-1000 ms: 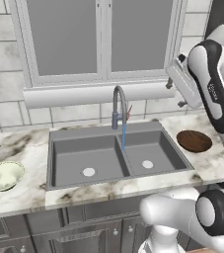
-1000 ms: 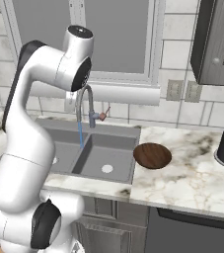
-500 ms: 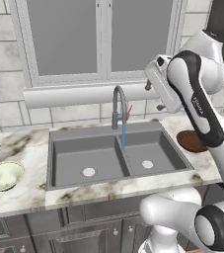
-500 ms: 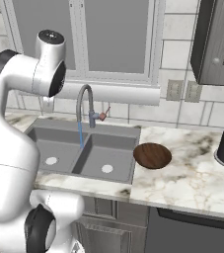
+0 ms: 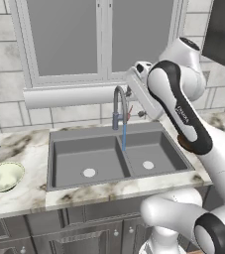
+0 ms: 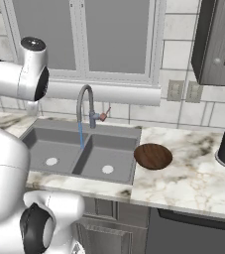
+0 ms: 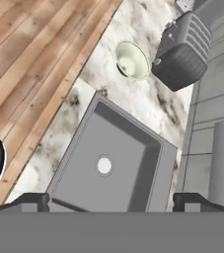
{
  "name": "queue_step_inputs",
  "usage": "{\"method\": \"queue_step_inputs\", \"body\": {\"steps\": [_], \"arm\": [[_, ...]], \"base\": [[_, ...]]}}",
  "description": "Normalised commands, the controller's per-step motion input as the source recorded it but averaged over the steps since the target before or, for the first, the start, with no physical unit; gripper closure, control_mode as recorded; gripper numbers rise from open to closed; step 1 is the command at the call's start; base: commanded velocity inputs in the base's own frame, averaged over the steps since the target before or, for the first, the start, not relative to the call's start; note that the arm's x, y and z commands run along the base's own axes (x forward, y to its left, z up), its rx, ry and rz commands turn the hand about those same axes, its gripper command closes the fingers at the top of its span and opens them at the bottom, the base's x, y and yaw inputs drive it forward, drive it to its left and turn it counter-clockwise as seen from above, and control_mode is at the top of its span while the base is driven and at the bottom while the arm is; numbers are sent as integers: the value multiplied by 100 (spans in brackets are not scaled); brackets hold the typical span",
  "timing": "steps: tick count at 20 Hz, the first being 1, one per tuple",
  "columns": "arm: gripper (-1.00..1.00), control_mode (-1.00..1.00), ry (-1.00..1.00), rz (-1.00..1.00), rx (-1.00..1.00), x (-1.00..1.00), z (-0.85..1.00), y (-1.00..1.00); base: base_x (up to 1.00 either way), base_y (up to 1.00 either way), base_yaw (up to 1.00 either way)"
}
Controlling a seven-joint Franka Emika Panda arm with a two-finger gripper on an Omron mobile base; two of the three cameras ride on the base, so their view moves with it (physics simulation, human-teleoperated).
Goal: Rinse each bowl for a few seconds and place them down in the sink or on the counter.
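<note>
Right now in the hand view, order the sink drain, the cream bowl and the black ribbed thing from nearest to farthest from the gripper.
1. Sink drain: just ahead of the gripper, in the basin.
2. Cream bowl: on the counter beyond the sink.
3. Black ribbed thing: beside the bowl, near the wall; too close to the bowl to rank firmly.

A: How's the light?

B: Even and soft everywhere, no clear source. The counter (image 6: pixel 183 173) shows a mild sheen, no harsh glare.

A: Shadows?

B: Faint ones inside the sink (image 5: pixel 104 158), and a small dark one under the pale bowl (image 7: pixel 132 60).

A: Sharpness?

B: Crisp rendering, no blur or edge warping.
</note>
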Motion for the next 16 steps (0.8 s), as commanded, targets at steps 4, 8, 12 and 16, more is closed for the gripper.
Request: {"method": "queue_step_inputs", "body": {"steps": [4, 8, 12, 16], "arm": [[-100, -100, 0, 11, 3, 8, -14, 46], [-100, -100, 0, 11, -1, 3, -14, 45], [-100, -100, 0, 10, -4, 4, -17, 49], [-100, -100, 0, 11, -5, 8, -18, 49]], "base": [[0, 0, 0], [0, 0, 0], [0, 0, 0], [0, 0, 0]]}}
